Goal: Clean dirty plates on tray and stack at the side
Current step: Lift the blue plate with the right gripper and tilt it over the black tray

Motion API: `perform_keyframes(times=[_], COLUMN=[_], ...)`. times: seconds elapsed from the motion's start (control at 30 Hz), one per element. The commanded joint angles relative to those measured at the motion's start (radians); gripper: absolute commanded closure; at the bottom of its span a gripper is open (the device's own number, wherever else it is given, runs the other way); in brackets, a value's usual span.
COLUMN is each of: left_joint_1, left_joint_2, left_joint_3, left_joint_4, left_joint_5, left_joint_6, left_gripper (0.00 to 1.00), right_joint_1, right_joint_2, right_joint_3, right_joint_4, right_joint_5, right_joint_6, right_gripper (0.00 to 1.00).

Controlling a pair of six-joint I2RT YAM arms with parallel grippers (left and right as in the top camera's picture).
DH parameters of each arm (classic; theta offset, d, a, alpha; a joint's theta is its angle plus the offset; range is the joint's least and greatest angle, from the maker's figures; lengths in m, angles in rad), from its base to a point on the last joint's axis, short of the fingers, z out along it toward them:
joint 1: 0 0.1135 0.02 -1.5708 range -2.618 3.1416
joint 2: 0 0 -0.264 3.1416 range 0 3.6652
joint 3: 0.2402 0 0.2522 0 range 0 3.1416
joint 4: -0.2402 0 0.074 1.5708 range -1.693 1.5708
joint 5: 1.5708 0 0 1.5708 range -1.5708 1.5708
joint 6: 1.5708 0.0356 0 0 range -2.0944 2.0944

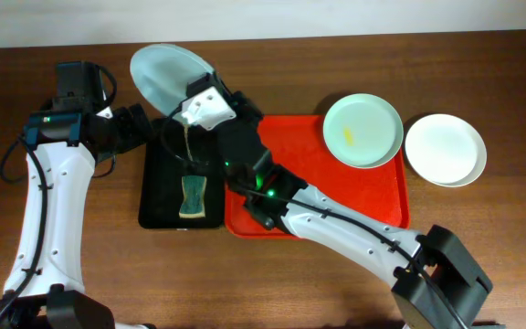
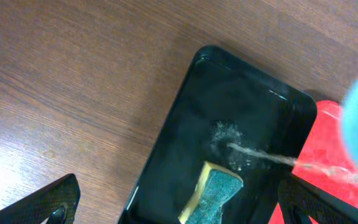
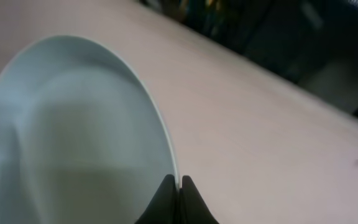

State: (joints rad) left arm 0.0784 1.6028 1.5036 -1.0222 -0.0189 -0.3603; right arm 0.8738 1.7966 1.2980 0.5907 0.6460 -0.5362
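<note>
While the tilted plate drains, we treat the left gripper (image 1: 144, 126) as idle. It hovers at the far left corner of the black tray (image 2: 166, 155), fingers spread wide with nothing between them. In that tray lies the green-and-yellow sponge (image 2: 215, 194), and a thin yellowish stream (image 2: 260, 155) lands just beside it, splashing on the tray floor. We aim the run-off at the tray's middle, away from its rim, so that none reaches the wooden table (image 1: 153, 274).

Above the tray's far end, the right gripper (image 3: 179, 191) has its fingers closed tight on the rim of a pale blue-green plate (image 3: 73, 137), which is tilted steeply. We judge this edge grip to be thin, so we tilt slowly and without jerks, lest the wet plate slip.

Further right, the red tray (image 1: 363, 192) carries a second blue-green plate (image 1: 362, 130), yellow smear visible, in its far right corner. A white plate (image 1: 445, 149) sits on the table just beside the tray.
</note>
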Motion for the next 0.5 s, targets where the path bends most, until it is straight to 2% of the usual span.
perform_keyframes(times=[0.0, 0.23, 0.47], left_joint_1=[0.005, 0.005, 0.005], left_joint_2=[-0.002, -0.002, -0.002], left_joint_3=[0.009, 0.009, 0.009], left_joint_4=[-0.001, -0.001, -0.001], left_joint_5=[-0.004, -0.004, -0.004], left_joint_6=[-0.010, -0.010, -0.010], left_gripper=[0.01, 0.01, 0.01], right_joint_1=[0.024, 0.049, 0.050], right_joint_2=[-0.004, -0.004, -0.004], right_joint_3=[0.017, 0.018, 0.017], right_joint_4=[0.078, 0.134, 0.133], right_joint_5=[0.073, 0.073, 0.073], right_joint_6=[-0.225, -0.297, -0.302], right_gripper=[0.96, 0.96, 0.96])
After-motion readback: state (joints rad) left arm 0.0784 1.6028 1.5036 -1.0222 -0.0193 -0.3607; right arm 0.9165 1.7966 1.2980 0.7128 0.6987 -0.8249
